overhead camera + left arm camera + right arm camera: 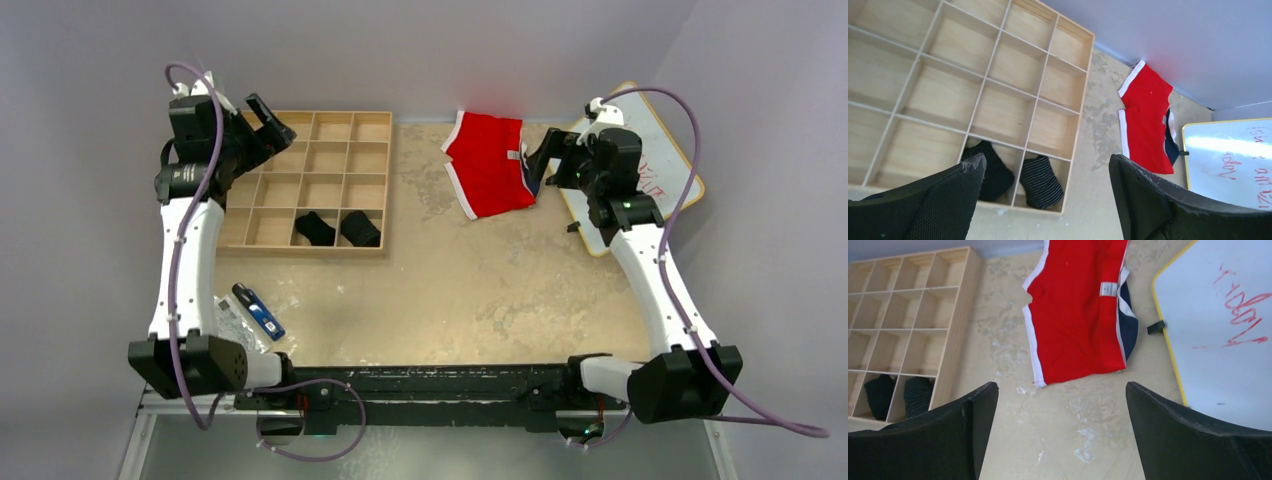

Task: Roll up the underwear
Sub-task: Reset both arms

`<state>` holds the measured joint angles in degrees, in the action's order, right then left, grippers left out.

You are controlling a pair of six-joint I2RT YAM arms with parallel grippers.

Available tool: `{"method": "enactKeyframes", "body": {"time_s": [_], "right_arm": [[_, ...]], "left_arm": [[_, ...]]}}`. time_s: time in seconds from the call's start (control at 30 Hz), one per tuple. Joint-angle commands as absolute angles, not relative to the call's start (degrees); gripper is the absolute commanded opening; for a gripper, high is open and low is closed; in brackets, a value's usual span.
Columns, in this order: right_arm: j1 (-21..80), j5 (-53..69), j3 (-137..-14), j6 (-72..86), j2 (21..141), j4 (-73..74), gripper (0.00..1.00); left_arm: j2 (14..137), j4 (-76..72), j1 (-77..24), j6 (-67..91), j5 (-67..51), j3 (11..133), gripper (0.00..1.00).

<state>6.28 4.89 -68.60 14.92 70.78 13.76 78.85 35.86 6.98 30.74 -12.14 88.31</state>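
Two small black underwear pieces lie bunched in neighbouring front-row cells of the wooden grid tray [270,228]: a plain one [315,228] and a finely ribbed one [360,230]. The left wrist view shows the plain piece [990,170] and the ribbed piece [1042,182] below my fingers. My left gripper [266,124] hovers over the tray's back left, open and holding nothing [1047,162]. My right gripper [541,160] hangs beside the red briefs, open and empty [1060,387].
Red briefs with white trim [490,165] lie flat at the back centre. A whiteboard with a yellow edge [670,170] sits at the back right. A blue-and-black object [260,310] and a clear plastic bag [232,322] lie near the left arm's base.
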Motion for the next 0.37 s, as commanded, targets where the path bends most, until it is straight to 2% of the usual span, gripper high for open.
{"method": "enactKeyframes", "body": {"time_s": [0.0,0.33], "right_arm": [[6.59,7.0,-68.87,12.1,66.36,10.63,0.99],[6.59,0.73,-56.77,11.45,56.45,9.59,0.99]], "left_arm": [[71.15,42.0,7.13,27.16,-6.07,85.13,0.91],[60.36,44.25,7.12,25.29,-4.27,74.65,0.94]]}}
